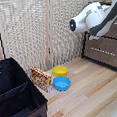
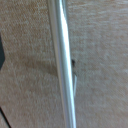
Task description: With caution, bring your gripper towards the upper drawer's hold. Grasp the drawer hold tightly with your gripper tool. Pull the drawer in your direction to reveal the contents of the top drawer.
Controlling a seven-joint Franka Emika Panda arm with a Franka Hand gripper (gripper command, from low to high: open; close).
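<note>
Black bin (image 1: 17,93); pale wood floor (image 1: 92,92); wicker screen (image 1: 37,31)

A home-like room staged for robot work: woven reed screens (image 1: 37,31) as backdrop, light wooden floor (image 1: 87,92), a dark-brown dresser (image 1: 105,50), a black fabric bin (image 1: 17,93), yellow bowl (image 1: 60,70) and blue bowl (image 1: 61,84).

The exterior view looks from some way off and slightly above across a pale wooden plank floor (image 1: 92,92) toward a woven cream screen (image 1: 37,26), with the glossy white robot arm (image 1: 91,17) in the frame's upper right before a dark-brown dresser (image 1: 106,48). The wrist view sits very close to a thin silvery bar (image 2: 64,65) against brown wood-grain (image 2: 105,60). Both views share only the dresser.
</note>
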